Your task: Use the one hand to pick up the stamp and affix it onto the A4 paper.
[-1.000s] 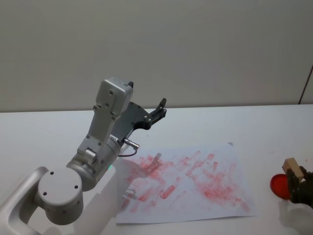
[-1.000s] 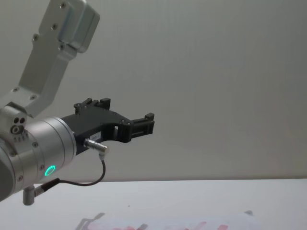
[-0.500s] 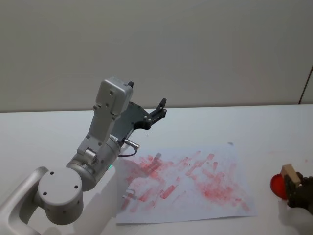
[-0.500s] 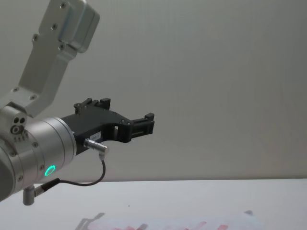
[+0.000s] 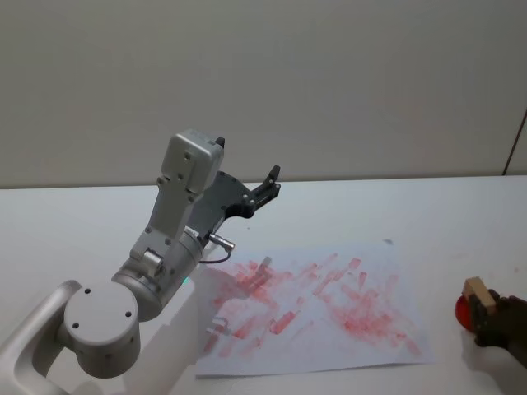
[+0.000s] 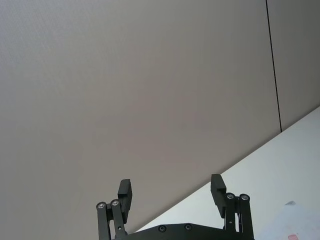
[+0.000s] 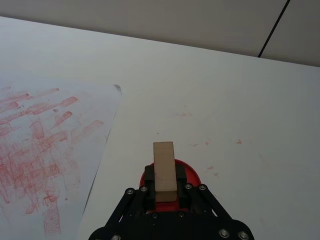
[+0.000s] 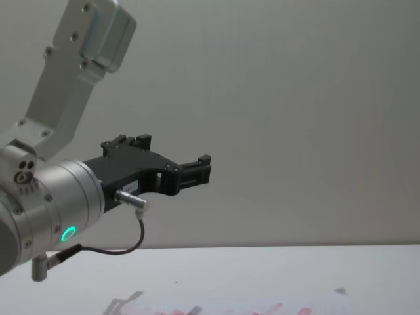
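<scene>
White tabletop (image 5: pixel 428 214) is carrying the A4 paper (image 5: pixel 313 304), and just off its right edge the right gripper (image 7: pixel 162 192) is clamping the wooden stamp (image 7: pixel 164 170) over a red ink pad (image 7: pixel 190 175), apparently inking it, while the left gripper (image 6: pixel 172 195) is hanging parked above the paper's left side, jaws spread and empty.

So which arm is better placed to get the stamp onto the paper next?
Right. The right gripper already grips the wooden stamp over the red ink pad, beside the paper. The left gripper is raised, open, empty.
</scene>
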Available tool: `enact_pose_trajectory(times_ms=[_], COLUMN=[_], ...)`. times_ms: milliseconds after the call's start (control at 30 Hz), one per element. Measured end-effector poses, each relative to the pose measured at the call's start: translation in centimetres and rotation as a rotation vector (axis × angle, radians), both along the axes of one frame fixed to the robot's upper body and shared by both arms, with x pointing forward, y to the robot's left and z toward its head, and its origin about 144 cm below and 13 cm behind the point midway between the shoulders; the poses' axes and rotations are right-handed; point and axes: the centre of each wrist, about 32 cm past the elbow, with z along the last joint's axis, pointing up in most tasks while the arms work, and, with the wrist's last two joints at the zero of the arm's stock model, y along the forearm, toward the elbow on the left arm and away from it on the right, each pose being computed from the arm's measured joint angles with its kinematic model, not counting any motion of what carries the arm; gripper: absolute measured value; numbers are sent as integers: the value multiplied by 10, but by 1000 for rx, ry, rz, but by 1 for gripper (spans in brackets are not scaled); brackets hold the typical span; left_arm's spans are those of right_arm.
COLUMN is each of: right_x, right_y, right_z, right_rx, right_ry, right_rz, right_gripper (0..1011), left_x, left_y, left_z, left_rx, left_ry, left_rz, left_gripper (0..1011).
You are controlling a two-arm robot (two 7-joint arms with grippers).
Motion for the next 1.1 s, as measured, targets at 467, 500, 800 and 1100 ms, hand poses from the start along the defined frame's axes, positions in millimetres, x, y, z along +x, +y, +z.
enact_pose_trajectory(times_ms=[467, 500, 800, 1100], right_x=[6, 6, 7, 8], right_y=[1, 1, 1, 2], right_z=[-3, -3, -3, -4], right_rx=[-3, -4, -5, -5], right_ry=[6, 6, 8, 8], right_rz=[7, 7, 9, 10], right_gripper=[588, 623, 910, 1001], left_x=[0, 0, 0, 0], left_y=[0, 0, 0, 0], left_z=[0, 0, 0, 0], left_rx=[0, 0, 0, 0], left_ry=[0, 0, 0, 0], left_rz=[0, 0, 0, 0], left_gripper=[1001, 1001, 1001, 1001])
